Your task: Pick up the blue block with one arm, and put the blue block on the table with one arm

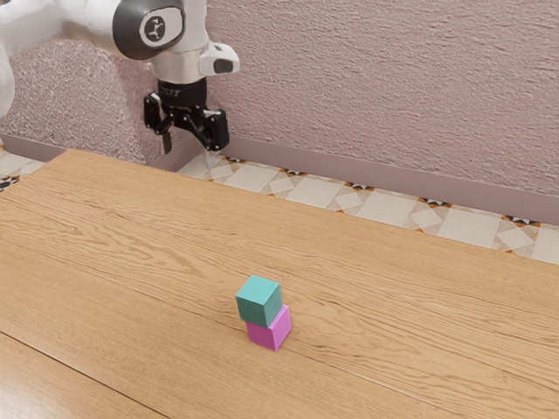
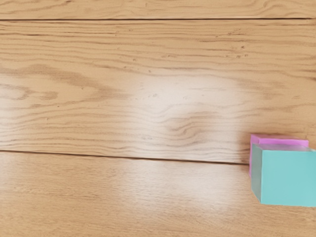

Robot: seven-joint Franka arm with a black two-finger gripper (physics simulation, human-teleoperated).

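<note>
light brown wooden surface [image 1: 113, 340] lies nearest the exterior camera, its long grain and dark plank seams [image 1: 87, 376] stretching away towards the far side, where the fingers [image 1: 166, 142] are. on it, well apart from the fingers, lower than them and towards the exterior view's right, is a stack of two small cubes. the upper one, a teal-blue cube-shaped block [image 1: 259, 301] with smooth flat faces, is the blue block of the task; it rests on a bright magenta cube-shaped block [image 1: 278, 330], a little off centre, so that a strip of the lower block's top is exposed beside it. the fingers stand spread apart and point downwards, on a black two-finger gripper [image 1: 188, 151] at the end of a white robot arm [image 1: 179, 67] that comes in from the exterior view's upper left. behind the fingers rises a rough, dusty-pink wall [image 1: 376, 78] with a smooth skirting board [image 1: 349, 172]. lower than the fingers and beyond the surface's far edge runs a floor [image 1: 389, 208] of cream tiles patterned in orange and black.
</note>
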